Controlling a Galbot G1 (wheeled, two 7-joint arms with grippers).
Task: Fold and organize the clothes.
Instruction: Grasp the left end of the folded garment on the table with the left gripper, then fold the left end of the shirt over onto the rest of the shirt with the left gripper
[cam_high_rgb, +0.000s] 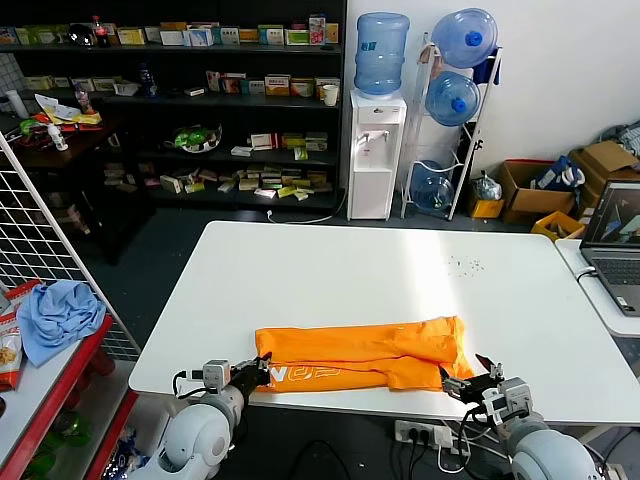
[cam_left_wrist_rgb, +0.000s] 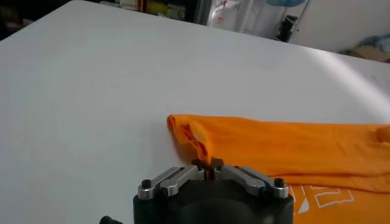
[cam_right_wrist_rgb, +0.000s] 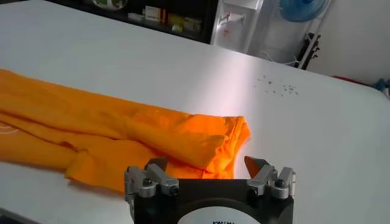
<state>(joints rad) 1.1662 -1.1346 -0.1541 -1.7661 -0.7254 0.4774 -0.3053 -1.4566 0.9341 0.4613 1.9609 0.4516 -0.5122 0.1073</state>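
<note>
Left gripper (cam_high_rgb: 262, 375) is sitting at the near table edge, about 7 o'clock in the head view, with its jaws pressed together. In the left wrist view the left gripper (cam_left_wrist_rgb: 208, 168) is pinching a small fold of orange fabric at the near left corner of the T-shirt (cam_left_wrist_rgb: 286, 146); the two fingertips (cam_left_wrist_rgb: 199, 164) are meeting with cloth between them.

Right gripper (cam_high_rgb: 462, 380) is resting at roughly 5 o'clock in the head view, also at the near edge. Its jaws are standing wide apart and gripping nothing. In the right wrist view the right gripper (cam_right_wrist_rgb: 207, 164) is straddling the near right corner of the shirt, with the fabric bunching between the two fingers (cam_right_wrist_rgb: 156, 165) but not clamped.

The T-shirt (cam_high_rgb: 365, 355) is lying on the white table (cam_high_rgb: 350, 270) as a long flat band folded lengthwise, running from 9 to 3 o'clock along the near edge. Pale lettering (cam_high_rgb: 290, 375) is showing on the lower layer near the left end. The right end (cam_right_wrist_rgb: 228, 137) is rumpling into loose folds.

Farther out: a light blue cloth (cam_high_rgb: 55, 318) is lying on a red side shelf (cam_high_rgb: 70, 365) at 8 o'clock, a laptop (cam_high_rgb: 615, 245) is sitting on an adjoining table at 3 o'clock, and a water dispenser (cam_high_rgb: 378, 120) is standing at 12 o'clock beyond the table.
</note>
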